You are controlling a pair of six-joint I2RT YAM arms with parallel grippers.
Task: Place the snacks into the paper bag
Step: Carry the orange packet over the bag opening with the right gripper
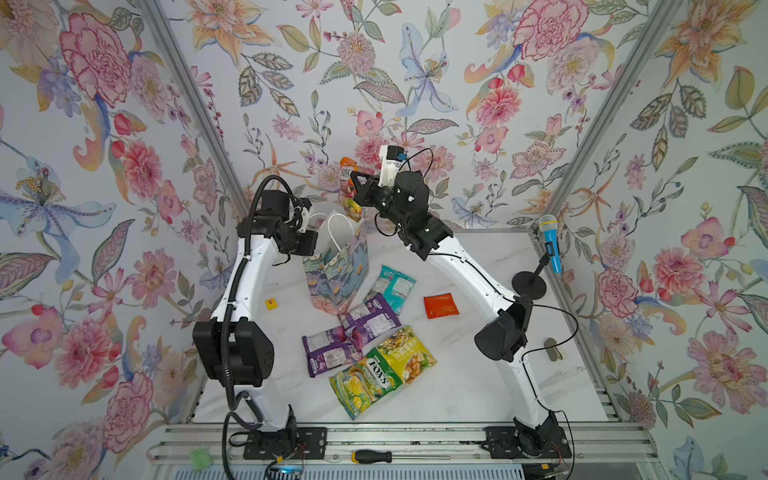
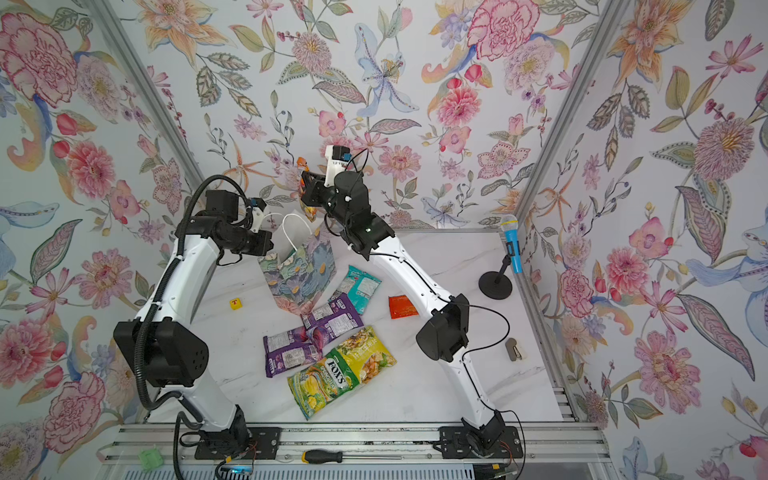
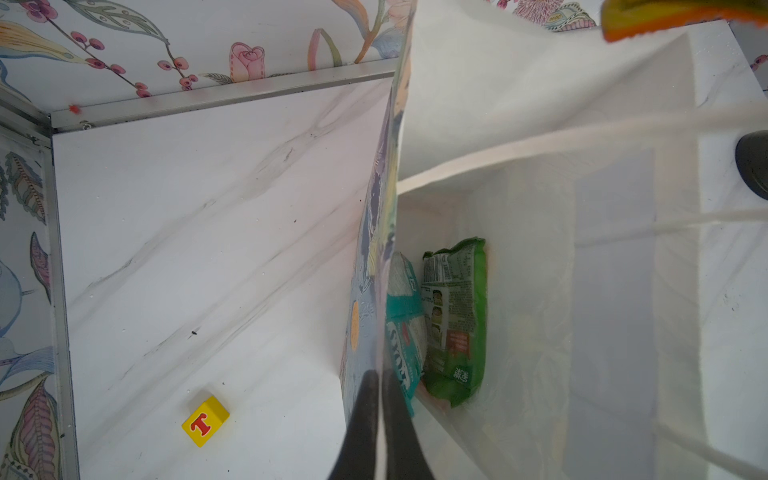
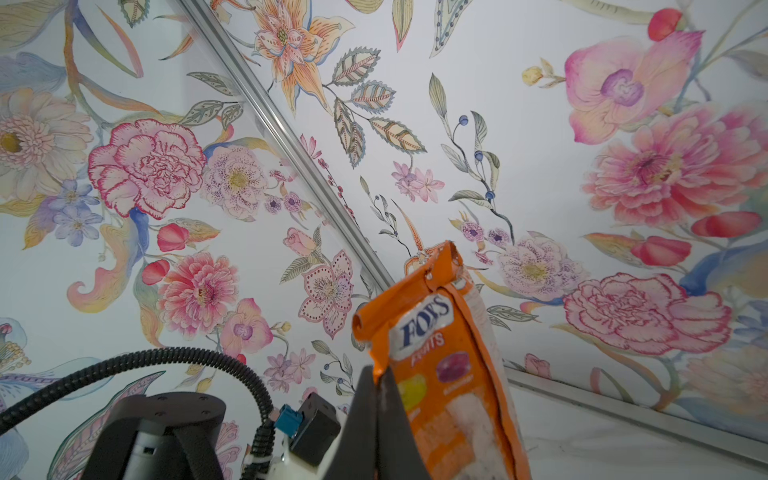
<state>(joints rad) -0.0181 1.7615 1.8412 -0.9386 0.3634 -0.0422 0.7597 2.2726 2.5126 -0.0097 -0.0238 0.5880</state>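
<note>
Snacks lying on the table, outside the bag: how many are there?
6: teal pouch beside the paper bag, two purple pouches, green pouch, yellow pouch, orange-red packet. Others may hide behind the bag.

Loose snacks [image 1: 370,318] before paper bag [image 1: 338,270] — two inside.

Light: bright, even, diffuse; source unseen.
Shadows: faint, soft-edged on the table [image 1: 457,386] beneath both arms.
Glare: sheen on the green pouch [image 1: 365,380]; white inside of the paper bag [image 3: 519,104], beyond the left gripper [image 3: 380,376], nearly washed out.
Blur: fingers of the left gripper and the right gripper [image 4: 377,374] out of focus; cord handle [image 3: 582,137] smeared; orange pouch [image 4: 440,353] by the right fingers slightly soft.
Distortion: wall rail [image 1: 195,104] splayed toward the edges in both top views.
</note>
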